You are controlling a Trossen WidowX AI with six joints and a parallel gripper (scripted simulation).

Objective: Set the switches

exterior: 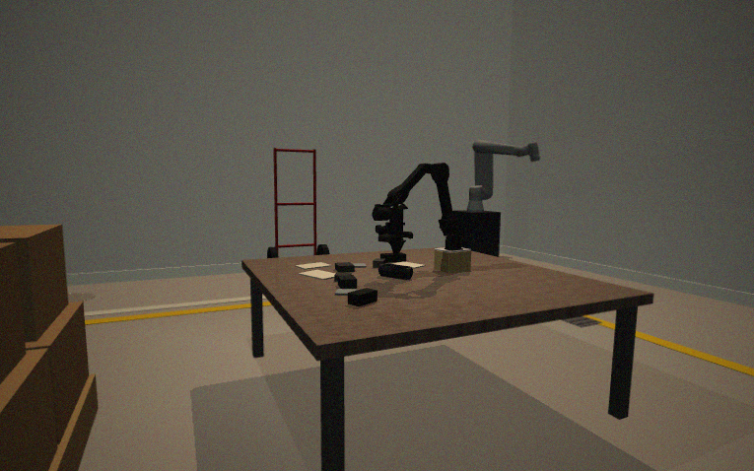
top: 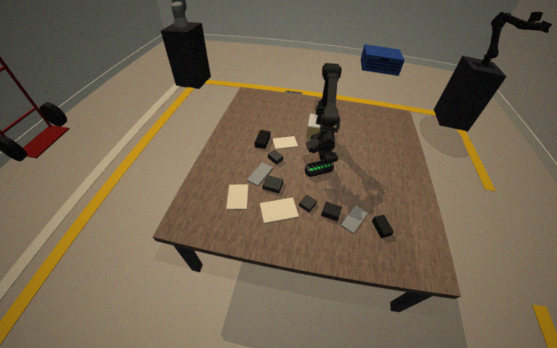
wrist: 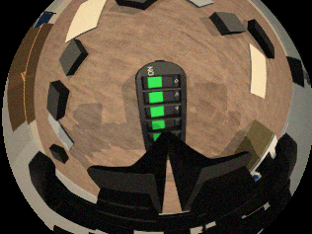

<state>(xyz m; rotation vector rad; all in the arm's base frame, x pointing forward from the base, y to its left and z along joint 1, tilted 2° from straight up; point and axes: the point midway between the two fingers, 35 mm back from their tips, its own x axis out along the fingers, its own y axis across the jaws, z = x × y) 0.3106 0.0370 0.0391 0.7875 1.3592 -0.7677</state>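
A black robot arm [top: 329,95] [exterior: 406,185] bends over a brown worktop [top: 211,224] [exterior: 485,298] [wrist: 118,34], its jaws [top: 331,160] [exterior: 395,251] pointing down, closed tip to tip, with nothing in their hold. Beneath them, near the arm's mount, sits the dark grey controller [top: 320,169] [exterior: 395,271] [wrist: 161,68], a rounded oblong unit resting on its base with its row of switches facing up. From the wrist, five green switch ends show on the side marked "ON"; the closed tips cover the near end of the row, and whether they touch the unit cannot be told. The label on the underside is out of sight.

Around the controller lie small dark blocks, among them one [top: 382,226] [exterior: 362,297] at the far end of the spread from the arm's mount. Two grey plates [top: 260,173] [top: 354,219] and three cream sheets, the largest [top: 279,210] of them between the other pieces, share the surface. The arm stands on a pale box [top: 313,129] [exterior: 451,260] [wrist: 257,139]. Beyond the worktop, a red hand truck [top: 46,140] [exterior: 295,204] stands on the floor, and a grey robot arm [top: 180,16] [exterior: 484,169] rises from a black pedestal [top: 186,56] [exterior: 485,231].
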